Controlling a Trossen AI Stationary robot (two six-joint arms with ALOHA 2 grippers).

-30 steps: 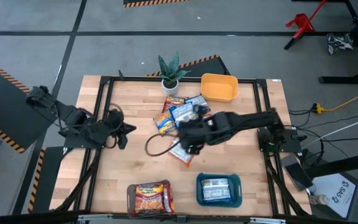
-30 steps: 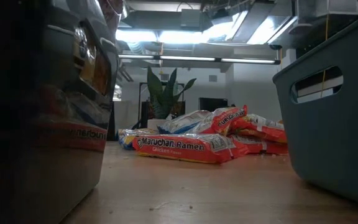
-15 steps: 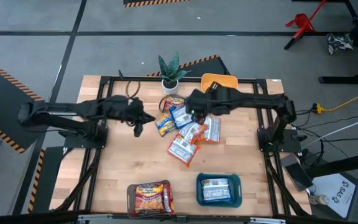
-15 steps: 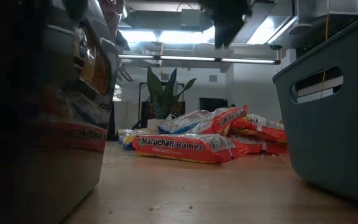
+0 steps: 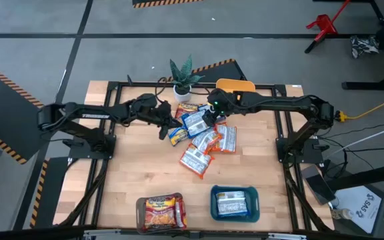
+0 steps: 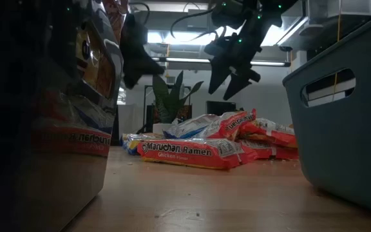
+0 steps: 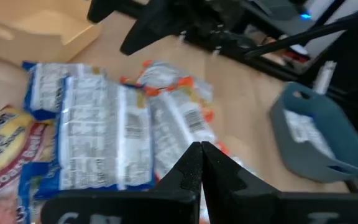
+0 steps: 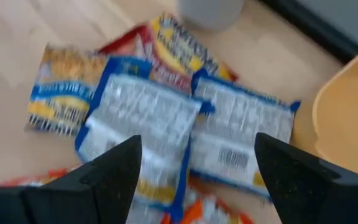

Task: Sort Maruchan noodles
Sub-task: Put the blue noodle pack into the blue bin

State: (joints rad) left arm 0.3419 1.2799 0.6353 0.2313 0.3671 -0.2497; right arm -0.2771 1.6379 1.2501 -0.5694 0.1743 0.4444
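The Maruchan noodles (image 5: 199,137) lie in a loose heap at the table's middle, red, blue and orange packets overlapping. In the low view the heap (image 6: 205,145) rests flat on the wood. My left gripper (image 5: 167,128) is shut and hovers at the heap's left edge, above blue packets (image 7: 98,137); its shut tips (image 7: 201,155) hold nothing. My right gripper (image 5: 212,116) stands open above the heap's far part, over two blue packets (image 8: 148,124). In the low view it (image 6: 232,69) hangs well clear of the heap.
A brown tray (image 5: 160,212) with a packet and a teal tray (image 5: 235,203) with a packet stand at the near edge. A yellow tray (image 5: 235,87), partly under my right arm, and a potted plant (image 5: 182,77) stand at the far edge.
My left gripper has swung from the table's left edge toward the heap, sinking, still shut. My right gripper has gone from over the heap's near part toward the far edge, come down into the low view, and opened. The packets lie as before.
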